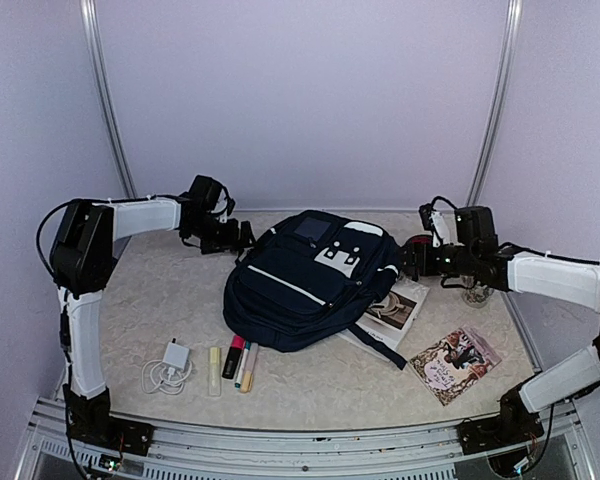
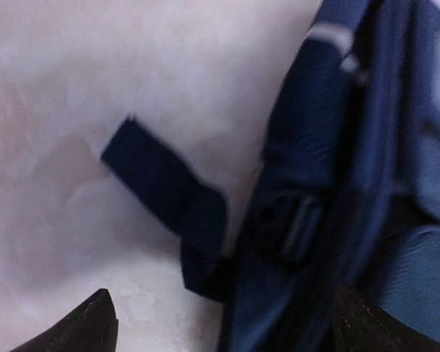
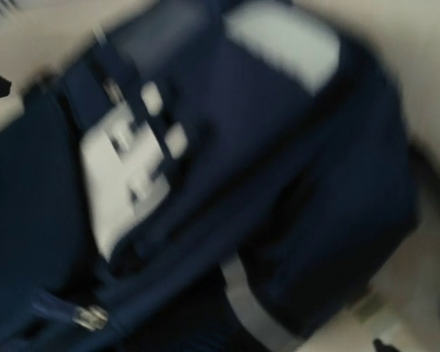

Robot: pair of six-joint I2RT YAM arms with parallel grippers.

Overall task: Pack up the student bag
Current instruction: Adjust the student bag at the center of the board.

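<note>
Navy fabric student bag (image 1: 300, 285), large, white-patched, lies mid-table; pin it with your spread-open left gripper (image 1: 242, 238) at 10 o'clock while the right gripper (image 1: 408, 257) at 3 o'clock, grip indiscernible, works the metal zipper pull (image 3: 92, 317).

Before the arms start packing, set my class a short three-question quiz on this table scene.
1. True or false: the student bag stands upright on its base.
2. What lies nearest the white charger? A) the marker pens B) an illustrated booklet C) a glass jar
3. Fill in: the book pokes out from under the bag on the ___ arm's side.

Key: 1 false, it lies flat on the table. 2 A. 3 right.
</note>
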